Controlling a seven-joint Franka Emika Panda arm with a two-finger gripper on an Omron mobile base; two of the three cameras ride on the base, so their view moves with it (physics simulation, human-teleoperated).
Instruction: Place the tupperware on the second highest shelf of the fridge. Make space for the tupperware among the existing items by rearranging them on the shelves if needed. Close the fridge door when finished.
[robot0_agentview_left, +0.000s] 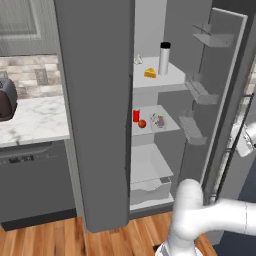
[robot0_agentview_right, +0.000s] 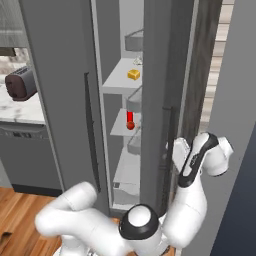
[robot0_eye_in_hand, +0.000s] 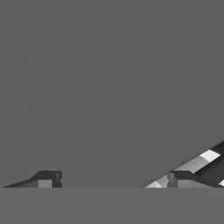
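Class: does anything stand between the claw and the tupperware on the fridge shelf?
Yes. The open fridge door stands between them: the claw faces its dark outer side, while the tupperware sits inside on the shelf beside a tomato and red can.

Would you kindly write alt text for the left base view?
The fridge stands with its right door open; the tupperware sits on a shelf beside a red can and tomato, below the cheese wedge and silver cylinder.
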